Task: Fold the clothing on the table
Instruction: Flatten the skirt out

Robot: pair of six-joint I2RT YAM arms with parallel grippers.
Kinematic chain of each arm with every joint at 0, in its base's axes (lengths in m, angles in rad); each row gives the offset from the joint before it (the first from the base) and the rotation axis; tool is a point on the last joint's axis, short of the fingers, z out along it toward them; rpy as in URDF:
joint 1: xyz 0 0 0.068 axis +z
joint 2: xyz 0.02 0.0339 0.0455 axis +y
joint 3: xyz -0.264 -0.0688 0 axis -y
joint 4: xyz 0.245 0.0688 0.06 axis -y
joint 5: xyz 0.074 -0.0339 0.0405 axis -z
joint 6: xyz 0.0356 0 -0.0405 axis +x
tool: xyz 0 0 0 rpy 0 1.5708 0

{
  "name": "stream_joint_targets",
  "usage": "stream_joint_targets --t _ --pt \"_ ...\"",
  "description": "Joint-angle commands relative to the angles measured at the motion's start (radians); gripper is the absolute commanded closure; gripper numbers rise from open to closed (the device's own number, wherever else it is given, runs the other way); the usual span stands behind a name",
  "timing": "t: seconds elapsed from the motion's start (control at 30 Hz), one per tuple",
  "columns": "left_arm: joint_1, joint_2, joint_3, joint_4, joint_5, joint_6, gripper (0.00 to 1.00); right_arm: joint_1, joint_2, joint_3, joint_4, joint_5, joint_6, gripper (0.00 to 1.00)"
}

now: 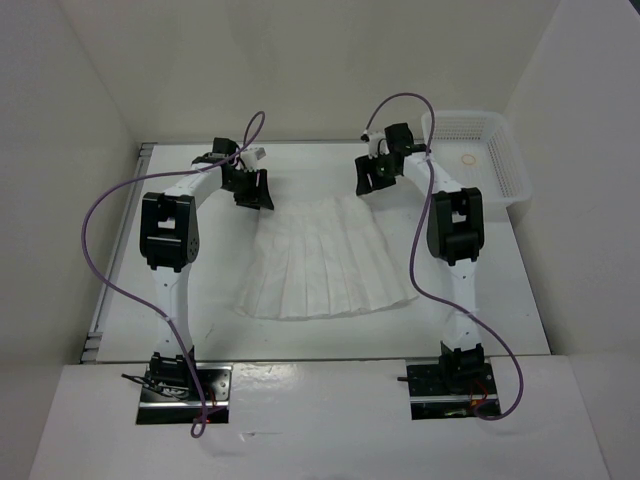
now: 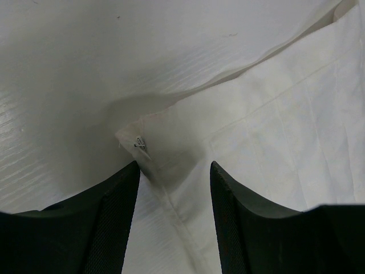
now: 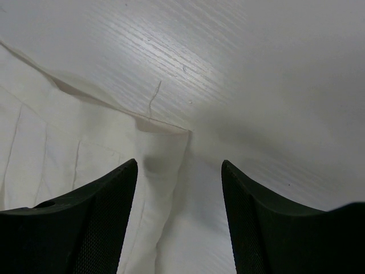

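A white pleated skirt (image 1: 325, 260) lies flat mid-way across the matte white table (image 1: 520, 290), with white walls (image 1: 300, 60) around and a perforated basket (image 1: 515, 165) at the far right. The left pincer (image 1: 255, 190) and right pincer (image 1: 368, 172) each stand parted over a waistband corner.

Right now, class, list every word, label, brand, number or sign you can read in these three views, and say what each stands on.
No text can be read in any view.
Skirt: no tag or print shows; its small metal clasp bears no mark.
Basket: a pale ring inside, too small to show any lettering.
Left arm and right arm: no brand mark legible.
Table: no writing.
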Motion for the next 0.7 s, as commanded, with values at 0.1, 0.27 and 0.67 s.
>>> stream_joint_targets --t 0.1,0.27,0.67 --pt "-0.005 0.006 0.009 -0.005 0.023 0.005 0.41 0.026 0.007 0.050 -0.030 -0.001 -0.033 0.36" --pt "-0.014 0.006 0.009 -0.005 0.023 0.005 0.42 0.035 0.007 0.050 -0.039 -0.001 -0.042 0.36" --pt "-0.024 0.006 0.009 -0.015 0.023 0.014 0.44 0.044 0.017 0.050 -0.049 0.008 -0.051 0.44"
